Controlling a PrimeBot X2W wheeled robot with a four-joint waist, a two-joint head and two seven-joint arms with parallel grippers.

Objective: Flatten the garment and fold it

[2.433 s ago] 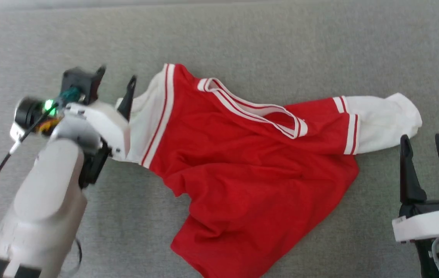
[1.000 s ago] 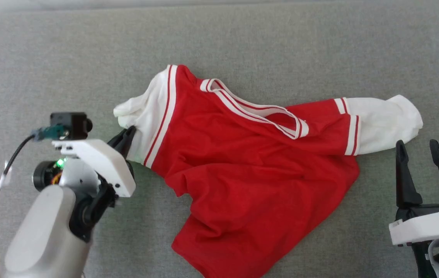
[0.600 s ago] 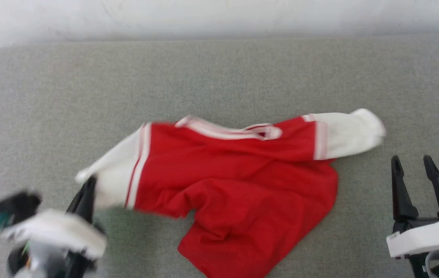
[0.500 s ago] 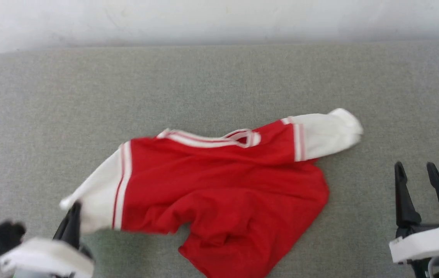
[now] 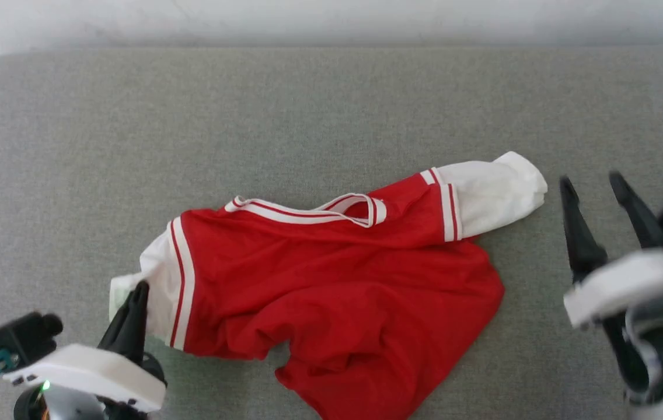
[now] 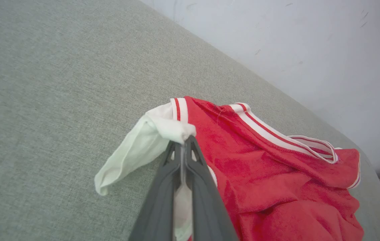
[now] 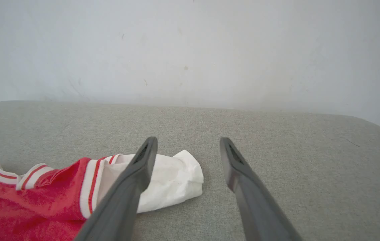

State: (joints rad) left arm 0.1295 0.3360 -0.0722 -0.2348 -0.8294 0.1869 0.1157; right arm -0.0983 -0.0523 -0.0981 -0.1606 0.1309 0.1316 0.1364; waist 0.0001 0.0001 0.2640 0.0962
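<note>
Grey woven upholstery (image 5: 331, 105) spreads below a pale wall (image 5: 331, 17) that runs along the 12 o'clock edge of the head view. At 8 o'clock the left gripper (image 5: 140, 289) has its two dark fingers pressed together on the white left sleeve end (image 5: 153, 274). In the left wrist view, cloth is folded over its tips (image 6: 185, 139).

The red short-sleeved jersey shirt (image 5: 331, 280) of thin fabric lies at the centre. Its long axis runs sleeve to sleeve, from 8 o'clock up to 2 o'clock. The striped neckline (image 5: 308, 213) faces 12 o'clock and the crumpled hem points to 6 o'clock. The white right sleeve end (image 5: 501, 186) rests flat on the upholstery.

At 3 o'clock the right gripper (image 5: 590, 178) is blurred, with its fingers spread and nothing between them, just beside that sleeve end.

Half a second ago the right gripper sat lower and farther from the sleeve. The left sleeve was then drawn out straight, and it is bunched now. The camera has also shifted since 2.4 seconds ago, when the left gripper stood open beside the sleeve.
</note>
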